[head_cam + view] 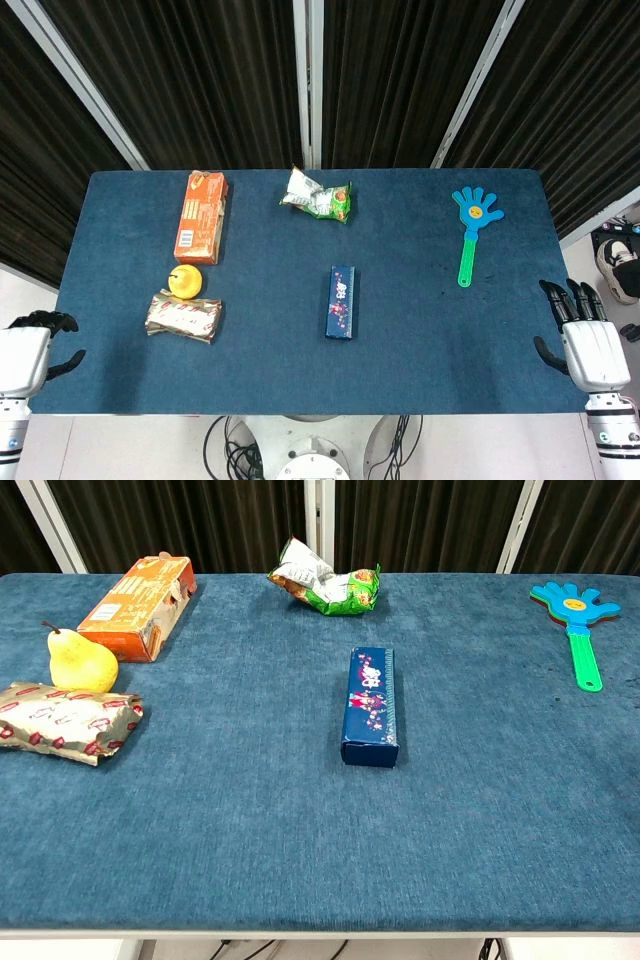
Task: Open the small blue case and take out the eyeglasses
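Note:
The small blue case (340, 302) lies closed near the middle of the blue table (430, 330), its long side running front to back; the chest view shows the same case (370, 705) with a patterned lid. No eyeglasses are visible. My left hand (30, 352) hangs beside the table's front left corner, fingers curled a little, holding nothing. My right hand (585, 340) sits at the front right edge, fingers apart and pointing away from me, empty. Both hands are far from the case and appear only in the head view.
An orange carton (202, 215) lies at the back left, a yellow pear (185, 282) and a silver-red packet (184, 317) in front of it. A green snack bag (318, 197) is at the back centre. A blue hand-shaped clapper (472, 230) lies at the right.

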Controlling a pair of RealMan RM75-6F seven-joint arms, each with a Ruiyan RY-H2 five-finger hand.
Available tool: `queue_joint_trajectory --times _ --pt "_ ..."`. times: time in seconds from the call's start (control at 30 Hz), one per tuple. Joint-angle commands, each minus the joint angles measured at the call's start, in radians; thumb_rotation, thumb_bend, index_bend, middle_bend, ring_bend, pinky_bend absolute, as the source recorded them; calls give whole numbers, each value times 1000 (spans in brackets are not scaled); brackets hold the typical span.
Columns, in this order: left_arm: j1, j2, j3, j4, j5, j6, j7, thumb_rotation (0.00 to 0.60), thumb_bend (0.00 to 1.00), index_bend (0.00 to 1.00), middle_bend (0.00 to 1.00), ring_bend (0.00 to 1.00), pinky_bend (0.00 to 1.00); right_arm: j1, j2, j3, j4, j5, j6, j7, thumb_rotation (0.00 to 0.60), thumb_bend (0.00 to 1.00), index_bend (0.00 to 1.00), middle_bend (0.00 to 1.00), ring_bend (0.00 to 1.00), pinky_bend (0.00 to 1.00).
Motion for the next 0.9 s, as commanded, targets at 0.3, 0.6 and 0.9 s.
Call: queue_joint_trajectory --times 0.3,0.6,0.9 --pt "1 0 0 0 1 1 2 600 165 503 482 369 458 34 3 -13 -12 -41 -44 29 600 246 57 143 0 0" --pt "2 -1 0 -2 0 2 5 600 165 503 482 369 458 228 -23 -12 -95 -173 -259 68 600 588 42 175 0 0" --pt "3 -2 0 1 -1 3 1 600 165 503 483 369 458 468 -163 45 -117 -132 -555 84 600 778 32 229 0 0"
